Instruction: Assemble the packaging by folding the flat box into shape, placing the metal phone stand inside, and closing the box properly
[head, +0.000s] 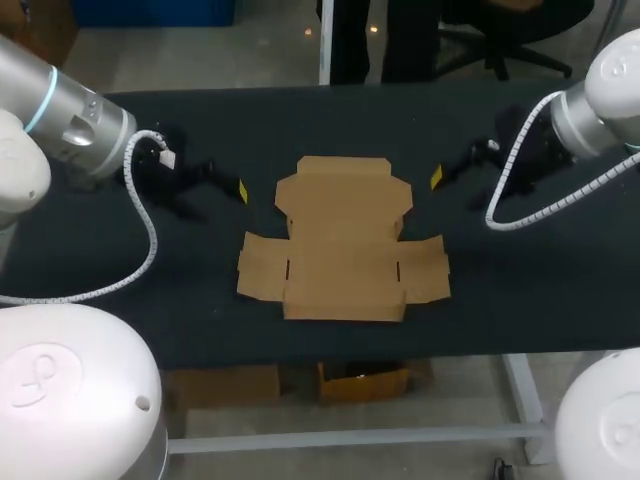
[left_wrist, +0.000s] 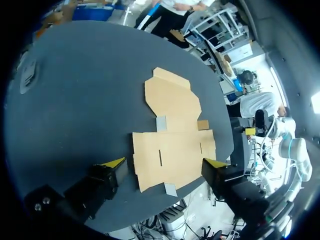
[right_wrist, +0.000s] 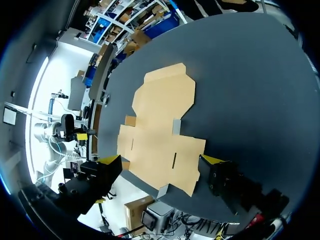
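Flat box (head: 343, 240) lies unfolded mid-counter (head: 520, 290). My left hand (left_wrist: 165, 163) and right hand (right_wrist: 161, 160) flank it, both released and empty. I judge fold first: raise side flaps evenly, one hand pinning base.

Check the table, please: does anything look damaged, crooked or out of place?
Nothing looks damaged. The flat box lies unfolded and straight between the open left gripper and right gripper. The metal phone stand lies at the far left of the table.

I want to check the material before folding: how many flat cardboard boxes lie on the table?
1. The flat cardboard box lies unfolded at the middle of the black table; no second one seems hidden.
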